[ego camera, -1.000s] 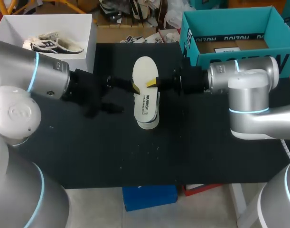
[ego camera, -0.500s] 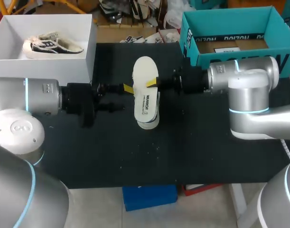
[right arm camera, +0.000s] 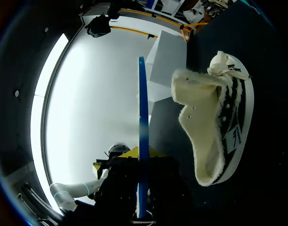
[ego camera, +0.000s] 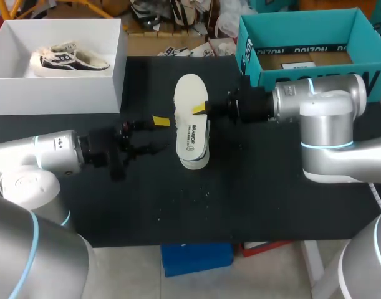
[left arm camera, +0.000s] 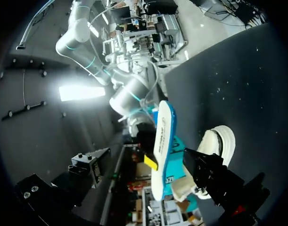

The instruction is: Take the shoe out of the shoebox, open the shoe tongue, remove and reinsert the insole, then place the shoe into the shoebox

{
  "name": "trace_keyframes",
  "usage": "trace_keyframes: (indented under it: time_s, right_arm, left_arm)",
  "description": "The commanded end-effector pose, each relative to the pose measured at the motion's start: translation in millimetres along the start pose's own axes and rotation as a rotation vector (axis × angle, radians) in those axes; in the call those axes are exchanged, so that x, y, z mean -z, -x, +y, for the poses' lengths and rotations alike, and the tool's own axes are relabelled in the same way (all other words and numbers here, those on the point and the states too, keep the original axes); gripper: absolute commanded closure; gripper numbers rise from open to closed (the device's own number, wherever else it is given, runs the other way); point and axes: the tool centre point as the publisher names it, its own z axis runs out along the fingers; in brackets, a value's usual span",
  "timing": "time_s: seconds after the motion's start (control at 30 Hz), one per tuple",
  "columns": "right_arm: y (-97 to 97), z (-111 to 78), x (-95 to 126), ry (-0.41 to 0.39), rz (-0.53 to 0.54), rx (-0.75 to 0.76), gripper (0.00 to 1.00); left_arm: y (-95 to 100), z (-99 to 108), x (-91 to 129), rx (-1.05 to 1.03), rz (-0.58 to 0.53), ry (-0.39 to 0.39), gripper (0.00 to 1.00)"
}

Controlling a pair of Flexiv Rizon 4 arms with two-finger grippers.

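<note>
Insole [ego camera: 190, 93] between right fingers [ego camera: 198, 109]

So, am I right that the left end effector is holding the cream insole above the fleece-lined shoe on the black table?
Not quite: the right end effector is holding the cream insole above the fleece-lined shoe on the black table. The head view shows the left end effector open and apart from it.
</note>
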Motion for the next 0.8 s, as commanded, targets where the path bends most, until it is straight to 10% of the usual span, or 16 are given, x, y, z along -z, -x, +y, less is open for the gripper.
trace_keyframes:
  time_s: [0.03,0.4,0.6,0.8]
  right_arm:
    - [-0.2,-0.3,-1,0.003,-0.002,-0.001,1.0]
    - [-0.2,-0.3,-1,0.003,-0.002,-0.001,1.0]
    - [-0.2,-0.3,-1,0.003,-0.002,-0.001,1.0]
    - [-0.2,-0.3,-1,0.003,-0.002,-0.001,1.0]
  left_arm:
    - [-11.4,7,-4,-0.01,-0.03,0.047,0.0]
    - [-20.2,37,-18,-0.042,-0.032,0.064,0.0]
    - [-23.9,47,-32,-0.05,-0.021,0.057,0.51]
    - [-27.1,53,-45,-0.05,-0.015,0.048,0.57]
